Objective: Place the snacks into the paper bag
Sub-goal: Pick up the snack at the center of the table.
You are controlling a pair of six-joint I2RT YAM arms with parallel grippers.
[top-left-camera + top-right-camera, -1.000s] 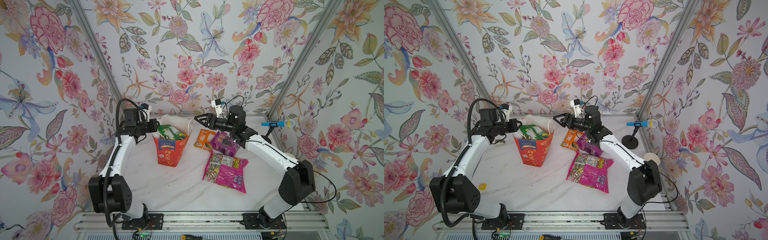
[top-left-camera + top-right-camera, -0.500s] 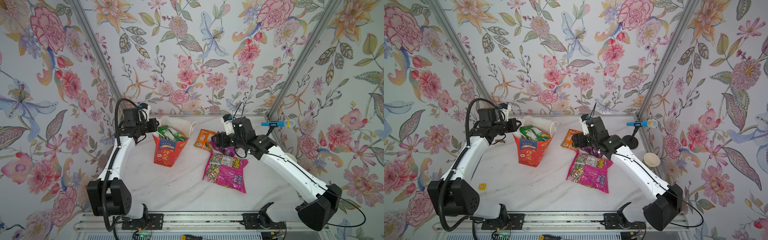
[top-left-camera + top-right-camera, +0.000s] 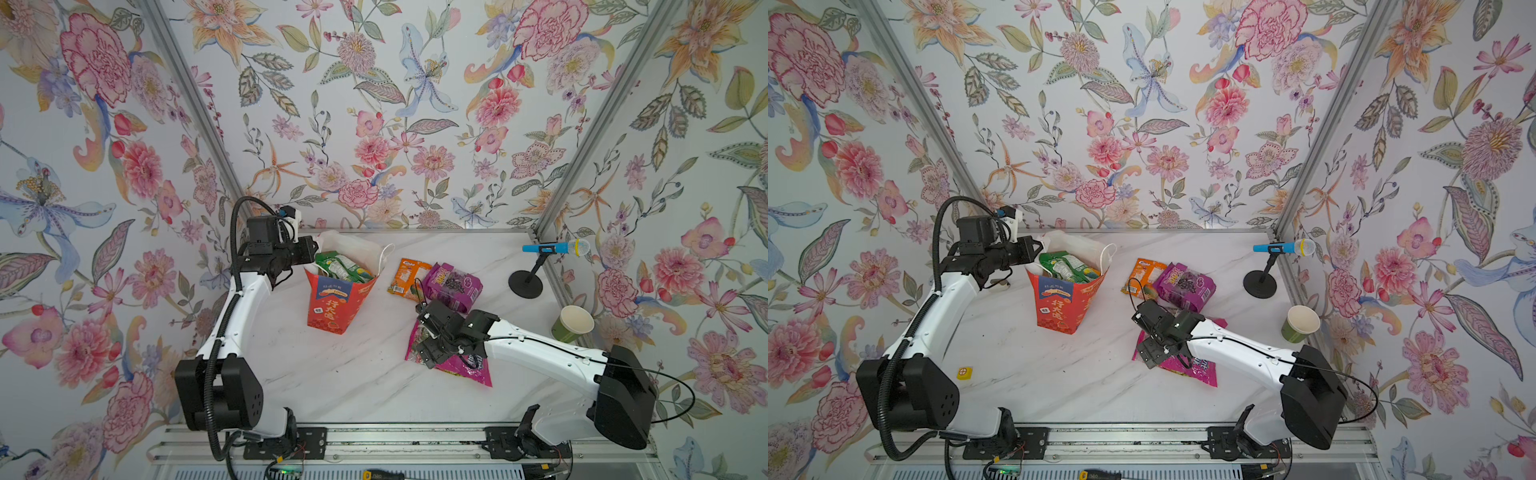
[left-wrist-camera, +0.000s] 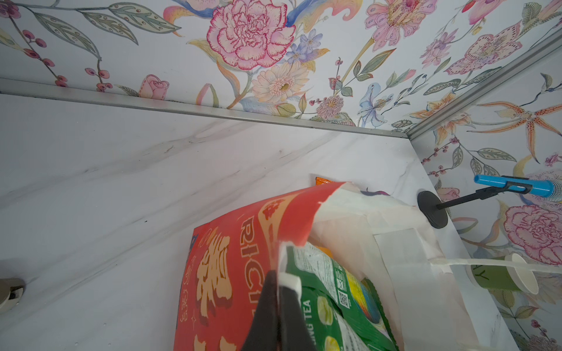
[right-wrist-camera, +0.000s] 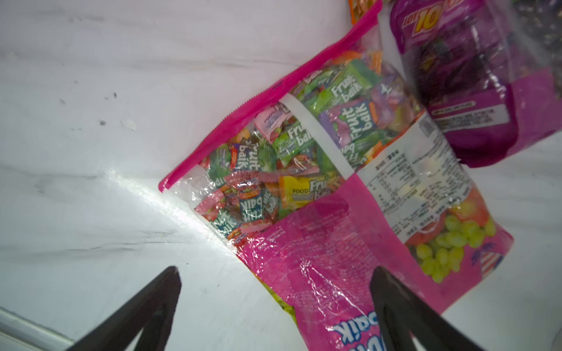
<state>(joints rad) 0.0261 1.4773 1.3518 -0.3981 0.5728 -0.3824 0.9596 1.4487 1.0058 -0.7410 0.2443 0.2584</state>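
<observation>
Hanging wide open over the magenta packet [image 5: 319, 188] flat on the table [image 3: 353, 374], the right gripper [image 5: 276, 273] may skid off glossy film; the left gripper [image 4: 278, 273], clenched on the paper bag [image 3: 338, 303] rim, could tear it.

I'm seeing bare table [image 3: 353, 374] lying open between the red bag [image 3: 332, 307] and the magenta packet [image 3: 465, 370]; the purple packet [image 3: 455, 284] is crowding its far edge.
</observation>
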